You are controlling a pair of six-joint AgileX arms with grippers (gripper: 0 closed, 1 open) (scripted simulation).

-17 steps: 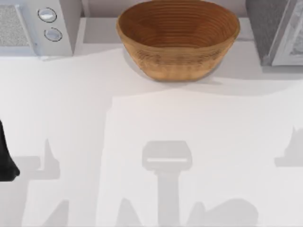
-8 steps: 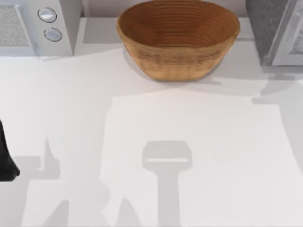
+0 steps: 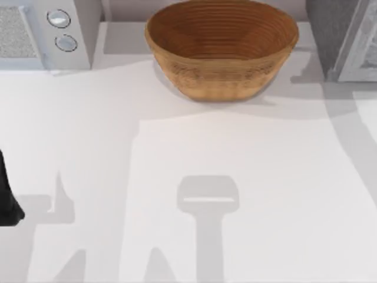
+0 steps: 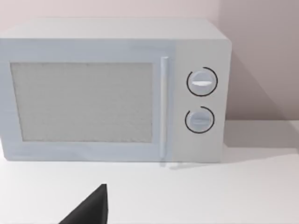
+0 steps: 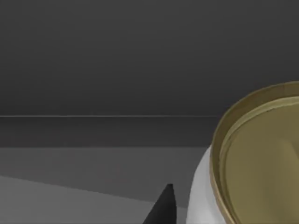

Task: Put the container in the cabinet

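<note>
Right wrist view: right gripper fingertip (image 5: 163, 205) beside white container (image 5: 247, 163), inside dark cabinet (image 5: 117, 70); grip undeterminable. Left arm (image 3: 7, 194) parked at table's left edge.

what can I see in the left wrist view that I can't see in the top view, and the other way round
The left wrist view gives the microwave's whole front: its mesh door window, vertical handle and the wall behind.

The top view gives the wicker basket at the table's far middle, a grey cabinet at far right, and the left arm at the left edge.

Both share the microwave's two round dials and the white table.
</note>
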